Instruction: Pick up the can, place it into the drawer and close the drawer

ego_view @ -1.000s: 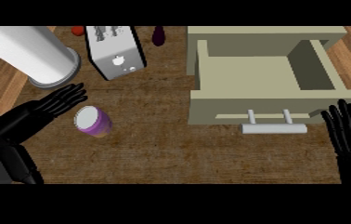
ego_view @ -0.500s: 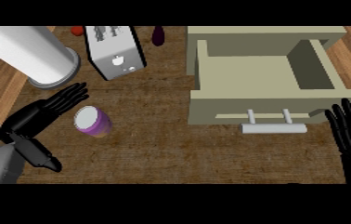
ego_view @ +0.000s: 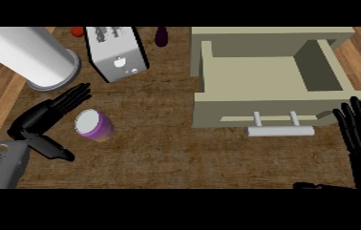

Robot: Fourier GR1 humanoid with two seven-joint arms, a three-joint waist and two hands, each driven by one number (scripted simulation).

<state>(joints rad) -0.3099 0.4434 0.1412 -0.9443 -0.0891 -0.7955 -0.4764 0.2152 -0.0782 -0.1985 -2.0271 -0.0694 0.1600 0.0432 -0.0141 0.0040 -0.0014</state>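
Note:
A purple can (ego_view: 94, 125) with a pale lid stands upright on the brown counter, left of centre. My left hand (ego_view: 44, 120) lies just left of it, fingers straight and pointing up-right past the can, thumb spread low; a small gap shows between hand and can. The beige drawer (ego_view: 268, 88) is pulled open at the right, its inside bare, with a pale bar handle (ego_view: 279, 130) on its front. At the right edge my right hand (ego_view: 350, 129) rests open, fingers up, beside the drawer front.
A large white cylinder (ego_view: 37, 58) stands at the back left. A silver toaster (ego_view: 116, 53) sits beside it. A dark purple item (ego_view: 161, 36) and a small red one (ego_view: 77, 31) lie along the back edge. Bare counter spreads below the drawer.
My left hand has stayed in about the same place, with the thumb spreading out below the can. The right hand has shifted slightly up. The can and drawer have not moved.

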